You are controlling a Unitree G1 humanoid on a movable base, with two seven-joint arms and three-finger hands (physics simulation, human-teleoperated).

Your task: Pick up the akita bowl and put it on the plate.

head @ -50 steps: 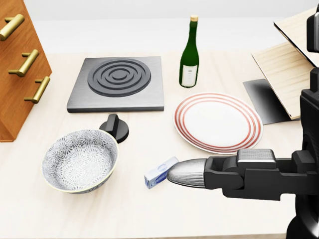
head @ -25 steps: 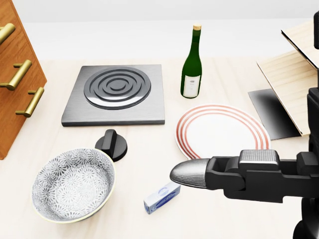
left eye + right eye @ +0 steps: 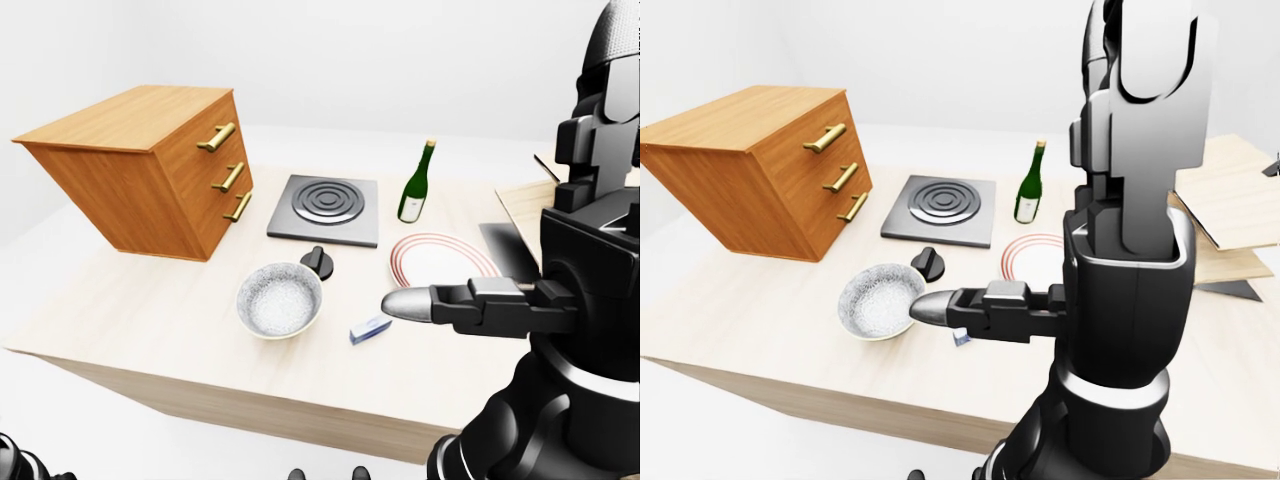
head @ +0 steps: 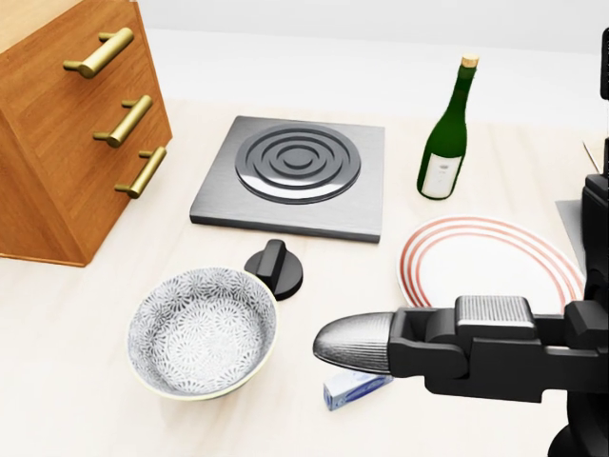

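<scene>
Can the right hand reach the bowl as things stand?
Probably yes: the right hand points at the bowl, nothing stands between them, and the small box lies low beneath it.

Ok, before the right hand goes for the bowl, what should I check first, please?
1. Akita bowl upright and empty on the table: ok.
2. Plate bare where it shows: ok.
3. Right hand empty: ok.
4. Fingers around the bowl's rim: not ok; they point at it from its right in the head view.
5. Height of the hand over the table: cannot tell.
6. Way from bowl to plate: the small blue box lies under the hand; lifting over it is probably ok.
</scene>
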